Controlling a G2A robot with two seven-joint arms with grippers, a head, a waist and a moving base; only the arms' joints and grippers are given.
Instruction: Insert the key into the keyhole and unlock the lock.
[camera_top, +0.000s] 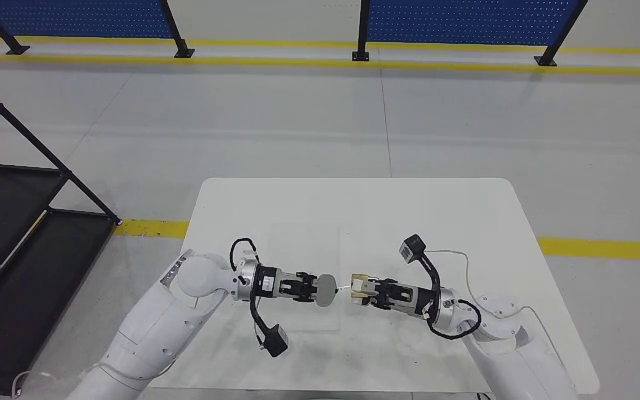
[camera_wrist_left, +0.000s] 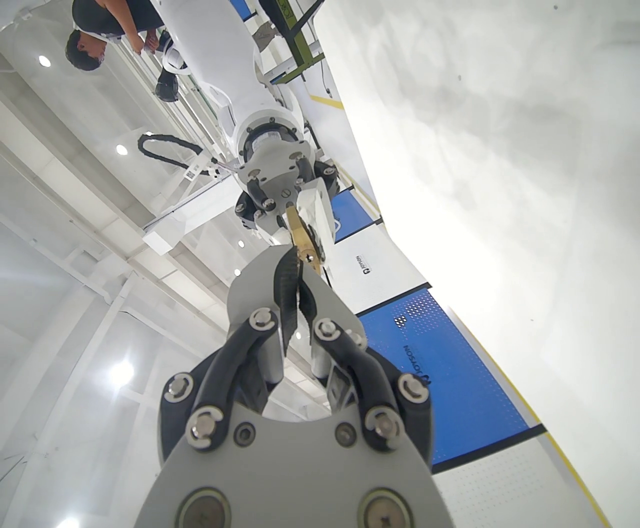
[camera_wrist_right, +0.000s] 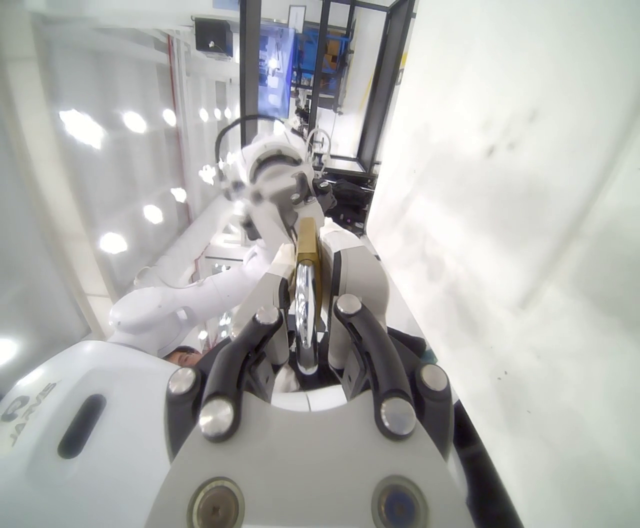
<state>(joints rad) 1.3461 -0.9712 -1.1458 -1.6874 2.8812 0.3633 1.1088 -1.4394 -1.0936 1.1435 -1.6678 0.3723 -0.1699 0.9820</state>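
Brass lock (camera_wrist_right: 306, 240) pinched between right gripper (camera_wrist_right: 306, 262) jaws, shackle toward the wrist, left gripper (camera_wrist_left: 294, 270) jaws pressed together on key (camera_top: 343, 290) – tip at lock, both above white table (camera_top: 450, 220)

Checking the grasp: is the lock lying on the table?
No, the lock is clamped in the right gripper, held off the table.

White table (camera_top: 440, 210); black rack (camera_top: 40, 235), perhaps shelving, left; blue barriers (camera_top: 90, 15) behind.

Around the lock (camera_top: 356, 289), the left end effector (camera_top: 329, 288) blocks 9 o'clock and the right end effector (camera_top: 363, 292) blocks 3 o'clock, leaving passage over the table (camera_top: 300, 210) toward 12 o'clock.
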